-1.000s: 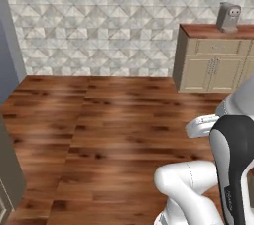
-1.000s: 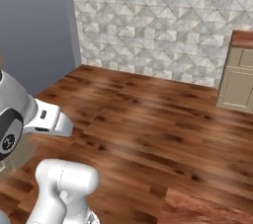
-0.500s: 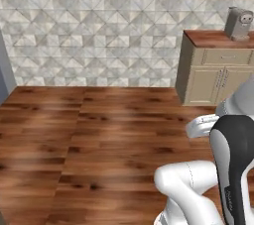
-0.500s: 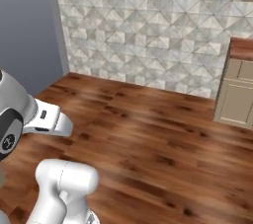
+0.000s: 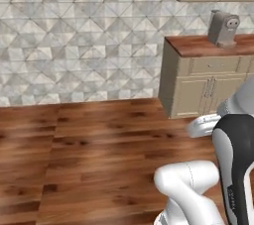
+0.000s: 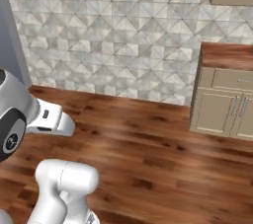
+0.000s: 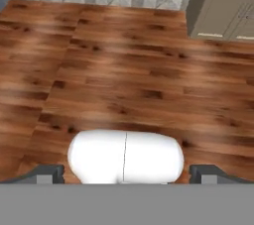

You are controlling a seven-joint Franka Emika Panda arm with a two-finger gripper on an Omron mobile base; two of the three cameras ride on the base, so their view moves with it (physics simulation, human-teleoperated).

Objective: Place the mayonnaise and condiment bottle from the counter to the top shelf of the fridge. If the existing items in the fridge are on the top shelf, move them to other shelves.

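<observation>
Two dark fingertips of the gripper [image 7: 126, 174] stand wide apart with nothing between them, aimed down at bare wood floor [image 7: 124, 70]. Neither jar nor bottle can be located. The counter [image 5: 208, 44] lies far right of the jaws (a grey appliance [image 5: 223, 27] stands on it). Judgement: the base must travel before any reach.

grey appliance [image 5: 222, 27] on counter [image 5: 208, 46]
</observation>
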